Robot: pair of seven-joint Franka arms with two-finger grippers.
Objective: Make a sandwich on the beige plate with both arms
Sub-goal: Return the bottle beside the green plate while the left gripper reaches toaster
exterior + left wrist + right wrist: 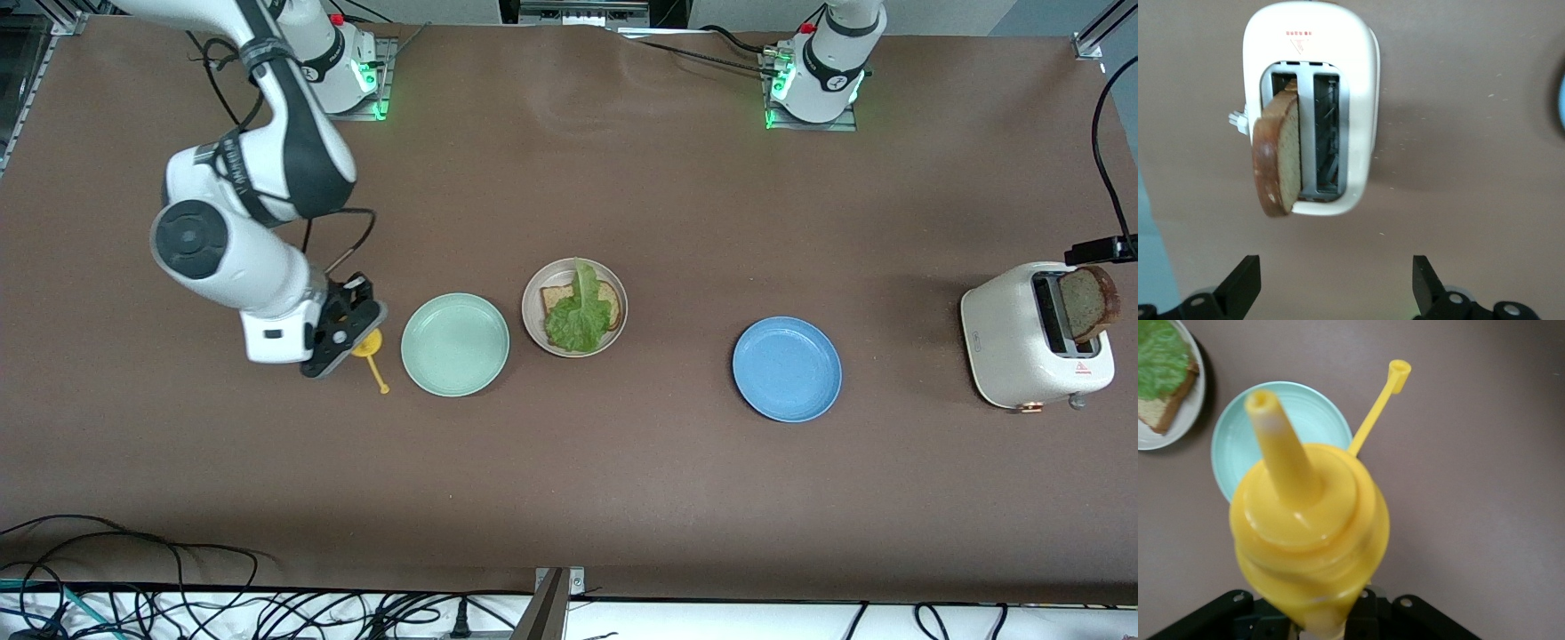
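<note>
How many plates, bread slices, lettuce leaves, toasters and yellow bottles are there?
Plates: 3, mint-green plate, beige plate, blue plate
Bread slices: 2, one on the beige plate, one in the toaster
Lettuce leaves: 1
Toasters: 1
Yellow squeeze bottles: 1
Total: 8

A brown table (569, 480) is seen under a mint-green plate (454, 344), a blue plate (787, 369) and a pale beige plate (533, 320). Brown bread (558, 299) with darker crust is topped by a ruffled green lettuce leaf (582, 316). A cream-white toaster (1013, 347) carries a small, seemingly red marking and holds a brown slice (1089, 302). A yellow squeeze bottle (1308, 533) is shown.
</note>
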